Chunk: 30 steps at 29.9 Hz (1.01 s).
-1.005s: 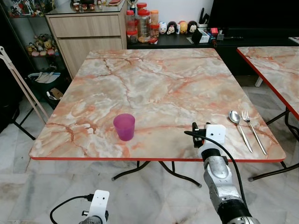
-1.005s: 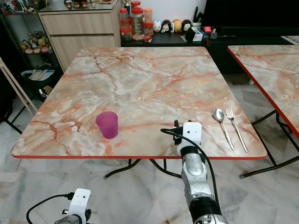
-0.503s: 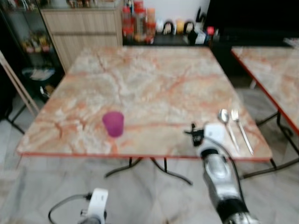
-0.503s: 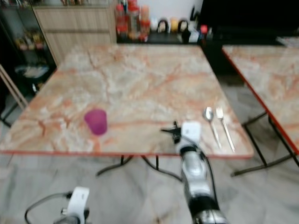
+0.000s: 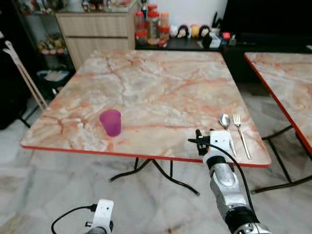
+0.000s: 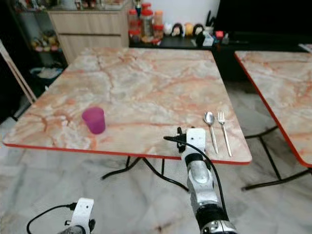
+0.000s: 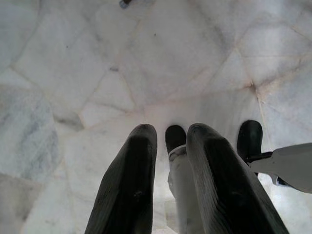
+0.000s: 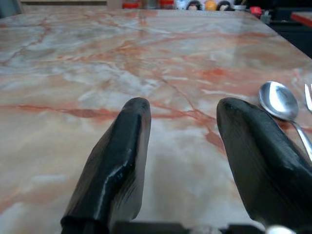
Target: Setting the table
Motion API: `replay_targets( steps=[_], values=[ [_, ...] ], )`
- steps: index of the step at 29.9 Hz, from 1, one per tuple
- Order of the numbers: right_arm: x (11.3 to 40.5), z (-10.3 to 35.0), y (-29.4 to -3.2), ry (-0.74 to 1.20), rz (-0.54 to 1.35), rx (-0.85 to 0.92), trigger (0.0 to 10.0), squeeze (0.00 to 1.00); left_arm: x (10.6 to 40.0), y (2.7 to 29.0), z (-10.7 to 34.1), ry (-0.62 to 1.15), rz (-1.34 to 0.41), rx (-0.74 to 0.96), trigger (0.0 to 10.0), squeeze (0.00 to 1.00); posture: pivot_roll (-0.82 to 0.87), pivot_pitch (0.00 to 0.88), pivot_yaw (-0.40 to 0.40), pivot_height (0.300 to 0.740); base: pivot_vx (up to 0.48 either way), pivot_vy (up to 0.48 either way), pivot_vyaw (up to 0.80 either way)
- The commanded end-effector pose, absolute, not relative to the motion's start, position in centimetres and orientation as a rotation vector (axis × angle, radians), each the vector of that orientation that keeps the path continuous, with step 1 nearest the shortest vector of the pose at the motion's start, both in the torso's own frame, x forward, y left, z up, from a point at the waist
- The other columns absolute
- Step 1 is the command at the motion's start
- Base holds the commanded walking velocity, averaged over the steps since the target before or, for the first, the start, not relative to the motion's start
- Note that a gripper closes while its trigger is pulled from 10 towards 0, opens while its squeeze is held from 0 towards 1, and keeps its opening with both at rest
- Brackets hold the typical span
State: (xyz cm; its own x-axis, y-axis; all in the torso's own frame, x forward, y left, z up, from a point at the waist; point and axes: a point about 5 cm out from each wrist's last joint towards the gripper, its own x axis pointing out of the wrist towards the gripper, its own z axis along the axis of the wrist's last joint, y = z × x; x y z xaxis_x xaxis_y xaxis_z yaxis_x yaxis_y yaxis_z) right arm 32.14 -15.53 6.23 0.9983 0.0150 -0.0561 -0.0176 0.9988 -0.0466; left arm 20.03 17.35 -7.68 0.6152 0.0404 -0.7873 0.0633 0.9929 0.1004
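Nearest to you, your left gripper [image 7: 168, 146] is hanging low over the pale tiled floor [image 7: 97, 73], its jaws parted a little and holding nothing. Your right gripper [image 8: 183, 146] is reaching over the near edge of the marble desk [image 5: 156, 83], jaws spread wide and empty, just left of the cutlery.

The likely trouble from here, as I judge it: the spoon [image 5: 225, 122] and fork [image 5: 241, 134] are lying flat, thin and shiny on a smooth top, so the jaws could be skidding off them or nudging them toward the near right corner, where both are sitting close to the edge. Coming in too steeply could be jamming a fingertip into the desk. A wide sweep left could also be tipping the cup.

The spoon and fork are lying side by side, nearly touching, handles pointing toward you, spoon on the left, at the near right of the desk. The purple cup [image 5: 110, 122] is standing upright near the near left edge, well apart from the cutlery; it looks like translucent plastic, light and easy to knock. Farther back, jars [image 5: 152, 22] are standing on a counter [image 5: 97, 29].
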Motion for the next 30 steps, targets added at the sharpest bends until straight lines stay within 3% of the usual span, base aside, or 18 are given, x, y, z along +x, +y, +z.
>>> replay_targets(
  steps=[1,6,13,30],
  values=[
    [32.38,6.54,-15.18,0.042,0.026,-0.036,10.0,0.0,19.81,17.6,-7.77,0.912,-0.006,0.111,10.0,0.0,-0.05,0.0,-0.034,0.725,0.0,0.0,0.0],
    [32.51,6.72,-15.11,0.035,0.026,-0.023,10.0,0.0,20.01,17.66,-7.67,0.91,0.0,0.113,10.0,0.0,-0.04,0.0,-0.037,0.725,0.0,0.0,0.0],
    [32.68,6.96,-14.92,0.027,0.027,0.007,10.0,0.0,20.1,17.79,-7.61,0.908,0.007,0.111,10.0,0.0,-0.04,0.0,-0.037,0.725,0.267,0.0,-0.42],
    [32.63,6.89,-14.81,0.023,0.02,0.015,10.0,0.0,19.86,18.17,-7.69,0.913,0.019,0.109,10.0,0.0,-0.03,0.0,-0.035,0.725,0.255,0.0,0.0]
  ],
)
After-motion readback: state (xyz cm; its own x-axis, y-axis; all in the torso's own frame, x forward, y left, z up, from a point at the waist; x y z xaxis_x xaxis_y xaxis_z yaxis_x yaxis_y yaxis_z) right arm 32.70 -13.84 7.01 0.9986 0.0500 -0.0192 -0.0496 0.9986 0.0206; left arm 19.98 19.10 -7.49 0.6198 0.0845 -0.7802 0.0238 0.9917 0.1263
